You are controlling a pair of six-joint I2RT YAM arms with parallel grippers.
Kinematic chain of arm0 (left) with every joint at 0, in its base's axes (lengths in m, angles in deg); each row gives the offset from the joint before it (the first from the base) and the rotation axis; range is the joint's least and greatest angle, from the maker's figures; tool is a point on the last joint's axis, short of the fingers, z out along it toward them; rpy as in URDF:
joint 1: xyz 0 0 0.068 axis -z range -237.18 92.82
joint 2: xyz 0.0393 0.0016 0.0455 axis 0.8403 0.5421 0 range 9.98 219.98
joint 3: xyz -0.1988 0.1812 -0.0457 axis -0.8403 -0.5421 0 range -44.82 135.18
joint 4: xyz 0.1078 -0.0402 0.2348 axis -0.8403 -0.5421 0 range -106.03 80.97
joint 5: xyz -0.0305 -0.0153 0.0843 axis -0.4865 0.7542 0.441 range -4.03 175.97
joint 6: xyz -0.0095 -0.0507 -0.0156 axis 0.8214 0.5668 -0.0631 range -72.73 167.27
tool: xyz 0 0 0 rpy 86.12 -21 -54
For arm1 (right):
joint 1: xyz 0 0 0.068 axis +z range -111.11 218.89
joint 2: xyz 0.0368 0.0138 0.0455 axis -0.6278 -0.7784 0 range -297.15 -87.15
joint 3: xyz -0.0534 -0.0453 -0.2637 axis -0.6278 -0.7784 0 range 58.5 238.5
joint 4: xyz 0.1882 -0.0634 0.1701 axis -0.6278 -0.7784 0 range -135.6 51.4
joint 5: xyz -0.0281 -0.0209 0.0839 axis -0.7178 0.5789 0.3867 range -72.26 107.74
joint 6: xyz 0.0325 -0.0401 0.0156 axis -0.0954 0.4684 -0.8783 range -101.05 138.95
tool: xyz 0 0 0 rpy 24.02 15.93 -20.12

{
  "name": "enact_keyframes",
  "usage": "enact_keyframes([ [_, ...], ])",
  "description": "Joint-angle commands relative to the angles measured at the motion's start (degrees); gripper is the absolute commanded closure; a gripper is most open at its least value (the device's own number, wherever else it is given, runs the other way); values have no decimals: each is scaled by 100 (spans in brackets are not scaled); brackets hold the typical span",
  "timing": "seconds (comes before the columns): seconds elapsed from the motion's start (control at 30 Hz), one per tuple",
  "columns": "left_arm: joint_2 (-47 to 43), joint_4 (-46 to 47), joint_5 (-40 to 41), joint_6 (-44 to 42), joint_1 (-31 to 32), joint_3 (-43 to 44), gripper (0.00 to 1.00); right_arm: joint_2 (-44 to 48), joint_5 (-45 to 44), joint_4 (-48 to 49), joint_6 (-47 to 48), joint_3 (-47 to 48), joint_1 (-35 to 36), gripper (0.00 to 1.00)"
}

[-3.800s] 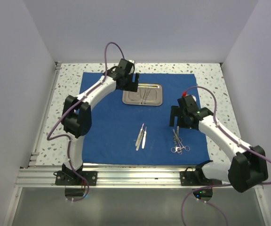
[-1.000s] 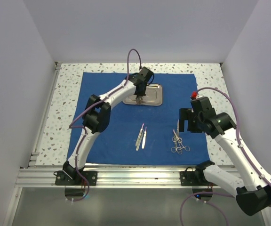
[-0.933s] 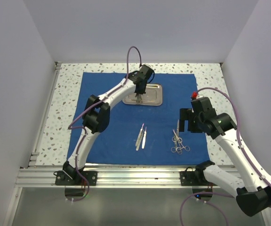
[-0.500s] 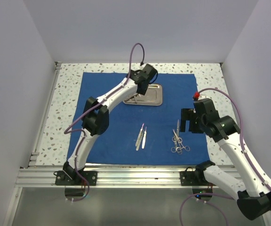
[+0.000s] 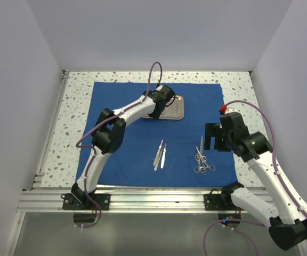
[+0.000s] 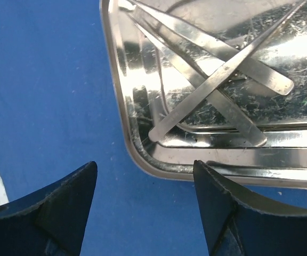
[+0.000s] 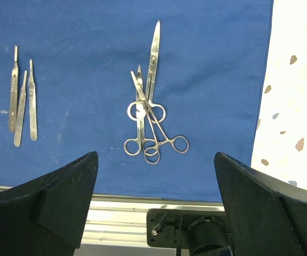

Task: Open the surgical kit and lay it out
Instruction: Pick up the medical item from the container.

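The royal-blue cloth (image 5: 127, 138) lies spread flat on the table. On its far middle sits the steel tray (image 5: 178, 108), with thin silver tweezers (image 6: 217, 80) crossed inside it. My left gripper (image 5: 152, 112) hovers open over the cloth at the tray's corner (image 6: 137, 154), with nothing between its fingers (image 6: 73, 197). Three slim tools (image 5: 160, 154) lie on the cloth's near middle. Scissors and forceps (image 5: 201, 158) lie overlapped to their right. My right gripper (image 5: 211, 137) hangs wide open above the scissors and forceps (image 7: 148, 114), apart from them.
Speckled tabletop (image 5: 73, 117) borders the cloth on both sides. An aluminium rail (image 5: 143, 200) with the arm bases runs along the near edge. White walls close in the left, right and back.
My left gripper, open above the tray a second ago, has come down and swung back to the tray's near-left corner. The right arm has drifted slightly right.
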Motion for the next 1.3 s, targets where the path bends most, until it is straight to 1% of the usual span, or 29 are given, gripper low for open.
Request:
enact_keyframes([
  [0.0,-478,787,-265,-367,-101,-433,24,-6,-7,62,82,-14,33,6],
  [0.03,-541,1084,-363,-429,-119,-540,24,-24,-16,53,73,-14,33,6],
  [0.13,-734,1577,-811,-675,-215,-848,24,-138,-68,44,64,-14,33,6],
  [0.2,-735,1701,-1074,-789,-303,-883,24,-234,-103,44,47,-14,24,6],
  [0.37,-673,1948,-1444,-913,-452,-787,25,-428,-174,35,20,-23,24,7],
  [0.43,-673,2079,-1734,-1001,-479,-760,25,-489,-218,35,3,-23,24,7],
  [0.57,-463,2002,-2165,-1115,-514,-576,27,-595,-323,18,-59,-14,24,7],
  [0.67,-286,1931,-2411,-1089,-558,-479,31,-665,-393,-9,-94,-14,24,7],
  [0.77,-251,1948,-2631,-1080,-619,-584,34,-692,-446,-9,-129,-14,33,7],
  [1.0,-356,2062,-2956,-1028,-901,-1145,43,-806,-499,-44,-147,-5,24,7],
  [1.1,-444,2220,-3079,-1010,-1041,-1366,44,-850,-482,-44,-147,-14,15,7],
  [1.27,-243,2247,-3395,-1062,-1147,-1315,46,-938,-429,-44,-112,-14,15,7],
])
